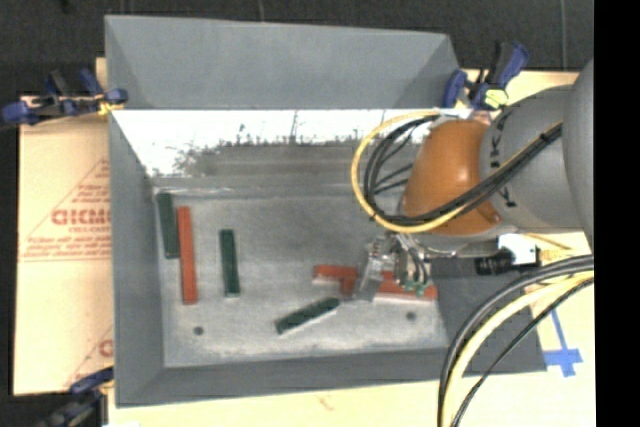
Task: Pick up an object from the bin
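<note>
1. Reaching in from the right, the arm (530, 165) is hanging its fingers (382, 277) low over the right part of the bin (280, 65) floor.
2. A small red block (333, 272) is lying just to the left of the fingers, very close to them or touching them.
3. A red-and-green piece (418, 292) is peeking out just to the right of the fingers.
4. A tilted green bar (307, 315) is lying a little below them and to the left.
5. Well apart, at the left of the bin, a dark green bar (166, 225), a long red bar (186, 255) and a short green bar (229, 262) are lying side by side.
6. The orange cover (445, 177) and the black cables (385, 165) are hiding the top of the fingers.
7. I cannot tell if the fingers are wide or narrow, or if they are holding anything.
8. The red-and-green piece is partly covered, so its shape is hard to make out.
</note>
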{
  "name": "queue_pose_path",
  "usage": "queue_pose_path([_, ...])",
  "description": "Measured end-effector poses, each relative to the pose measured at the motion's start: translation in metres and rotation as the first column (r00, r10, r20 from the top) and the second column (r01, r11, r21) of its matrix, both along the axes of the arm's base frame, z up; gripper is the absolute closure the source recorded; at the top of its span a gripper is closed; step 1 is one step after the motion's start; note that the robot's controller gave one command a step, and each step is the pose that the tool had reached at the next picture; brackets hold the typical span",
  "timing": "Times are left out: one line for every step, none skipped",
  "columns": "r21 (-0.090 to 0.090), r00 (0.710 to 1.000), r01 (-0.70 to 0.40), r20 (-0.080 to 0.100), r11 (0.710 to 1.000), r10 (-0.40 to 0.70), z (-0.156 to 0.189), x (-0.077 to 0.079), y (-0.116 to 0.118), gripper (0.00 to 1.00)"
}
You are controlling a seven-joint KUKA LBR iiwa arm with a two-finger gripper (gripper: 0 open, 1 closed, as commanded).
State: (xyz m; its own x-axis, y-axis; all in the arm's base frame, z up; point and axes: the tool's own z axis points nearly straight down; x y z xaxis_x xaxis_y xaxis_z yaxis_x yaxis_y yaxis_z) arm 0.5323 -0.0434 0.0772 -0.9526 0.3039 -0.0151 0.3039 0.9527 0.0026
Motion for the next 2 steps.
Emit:
queue_pose_path([0.001,1.0,0.0,-0.009,1.0,0.0,-0.0054,-0.0034,0.0006,0.0])
queue_pose_path([0.002,1.0,-0.002,-0.008,1.0,0.002,-0.004,-0.0031,0.0014,1.0])
